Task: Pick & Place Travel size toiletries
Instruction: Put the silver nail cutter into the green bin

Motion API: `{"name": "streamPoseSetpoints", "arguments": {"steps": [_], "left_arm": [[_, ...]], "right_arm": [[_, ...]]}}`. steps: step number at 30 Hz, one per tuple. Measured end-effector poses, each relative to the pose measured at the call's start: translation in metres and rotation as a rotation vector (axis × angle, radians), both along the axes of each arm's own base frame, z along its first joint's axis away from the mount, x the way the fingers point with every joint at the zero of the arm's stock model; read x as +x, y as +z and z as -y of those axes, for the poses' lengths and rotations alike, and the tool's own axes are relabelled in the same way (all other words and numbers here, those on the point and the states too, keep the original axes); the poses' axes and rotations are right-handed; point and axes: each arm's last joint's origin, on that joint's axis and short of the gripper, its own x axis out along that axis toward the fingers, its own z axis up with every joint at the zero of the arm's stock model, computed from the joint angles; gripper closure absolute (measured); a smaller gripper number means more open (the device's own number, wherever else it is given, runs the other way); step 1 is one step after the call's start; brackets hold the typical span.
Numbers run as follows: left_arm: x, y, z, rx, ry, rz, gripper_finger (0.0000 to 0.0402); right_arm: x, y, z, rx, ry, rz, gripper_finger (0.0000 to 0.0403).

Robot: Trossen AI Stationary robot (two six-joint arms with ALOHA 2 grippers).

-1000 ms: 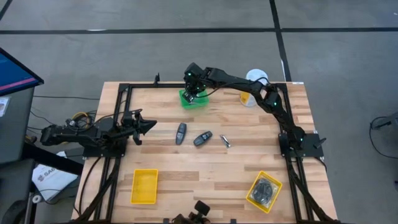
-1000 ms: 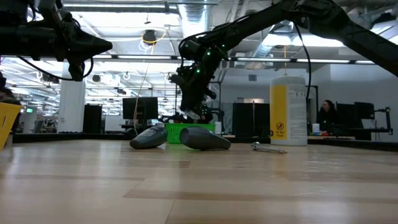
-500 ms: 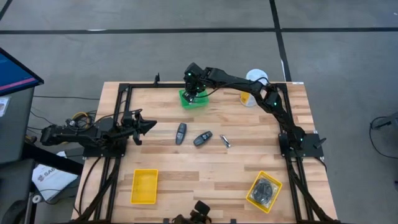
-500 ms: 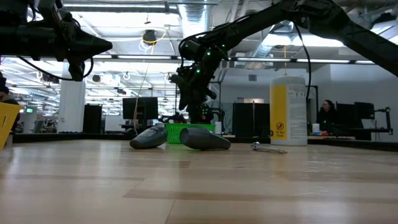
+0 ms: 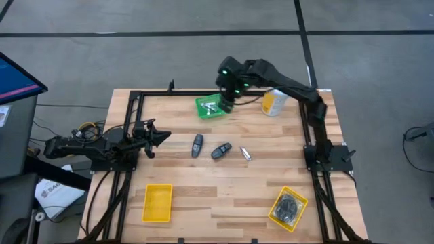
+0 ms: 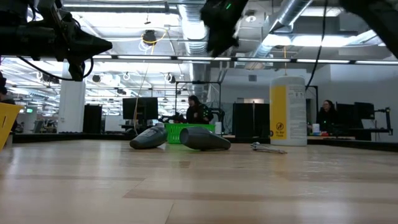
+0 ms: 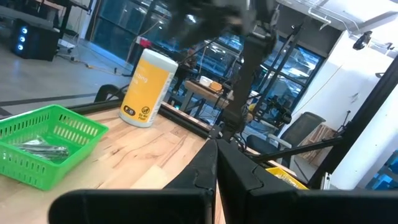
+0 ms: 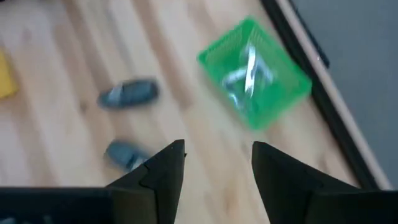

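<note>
Slim silvery pieces lie in the green tray at the table's far side. One more silvery piece and two dark oval pieces rest flat on the wood at mid-table. Black bundles sit in the near-right yellow tray. My right gripper hangs open and empty in the air, just right of the green tray, high in the low view. My left gripper is shut and waits above the table's left side.
The white-and-yellow canister stands at the far right, close to my right arm. A yellow tray with nothing in it sits near-left. Black frame rails run along the table's edges. People show in the room beyond the table.
My right gripper has risen from low over the green tray and moved toward the table's right, so the silvery pieces in the tray now show. The pieces at mid-table have stayed put.
</note>
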Motion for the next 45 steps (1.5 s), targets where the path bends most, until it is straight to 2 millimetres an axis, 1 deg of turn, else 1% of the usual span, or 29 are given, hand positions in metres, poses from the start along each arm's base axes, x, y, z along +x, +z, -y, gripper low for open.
{"name": "streamPoseSetpoints", "arguments": {"steps": [2,4,6,9,11,13,17,19,22,25,27,29,33,35,38,41,45], "left_arm": [[0.0,0.0,0.0,0.0,-0.001,0.0,0.0401],[0.0,0.0,0.0,-0.001,-0.001,0.0,0.0401],[0.0,0.0,0.0,-0.002,-0.001,0.001,0.0401],[0.0,0.0,0.0,-0.003,-0.001,0.001,0.0401],[0.0,0.0,0.0,-0.004,-0.002,0.002,0.0401],[0.0,0.0,0.0,-0.004,-0.003,0.002,0.0401],[0.0,0.0,0.0,-0.004,-0.004,0.002,0.0401],[0.0,0.0,0.0,-0.005,-0.004,0.003,0.0401],[0.0,0.0,0.0,-0.005,-0.004,0.004,0.0401],[0.0,0.0,0.0,-0.005,-0.004,0.004,0.0401],[0.0,0.0,0.0,-0.005,-0.004,0.004,0.0401],[0.0,0.0,0.0,-0.005,-0.004,0.004,0.0401],[0.0,0.0,0.0,-0.012,-0.002,0.007,0.0401],[0.0,0.0,0.0,-0.02,-0.003,0.011,0.0401],[0.0,0.001,0.0,-0.026,-0.003,0.014,0.0401],[0.0,0.001,0.0,-0.026,-0.003,0.014,0.0401],[0.0,0.001,0.0,-0.026,-0.003,0.015,0.0401]], "right_arm": [[-0.017,0.014,-0.019,0.019,-0.013,-0.04,0.0221],[-0.031,0.02,-0.039,0.031,-0.028,-0.108,0.0211],[-0.038,0.018,-0.058,0.028,-0.05,-0.162,0.0197],[-0.049,0.009,-0.089,0.027,-0.092,-0.236,0.0173],[-0.058,-0.002,-0.107,0.03,-0.111,-0.281,0.0158],[-0.062,-0.018,-0.121,0.041,-0.133,-0.296,0.0146],[-0.063,-0.062,-0.139,0.071,-0.184,-0.281,0.0138],[-0.064,-0.087,-0.141,0.105,-0.207,-0.274,0.0137],[-0.065,-0.126,-0.136,0.149,-0.243,-0.281,0.0137],[-0.063,-0.157,-0.128,0.188,-0.267,-0.256,0.0137],[-0.063,-0.178,-0.122,0.204,-0.297,-0.29,0.0137],[-0.059,-0.193,-0.116,0.207,-0.313,-0.282,0.0137],[-0.051,-0.217,-0.108,0.205,-0.326,-0.304,0.0137],[-0.043,-0.226,-0.107,0.207,-0.32,-0.272,0.0137],[-0.04,-0.237,-0.109,0.214,-0.318,-0.299,0.0137],[-0.038,-0.243,-0.111,0.219,-0.344,-0.316,0.0137],[-0.038,-0.244,-0.115,0.214,-0.344,-0.321,0.0144]]}}
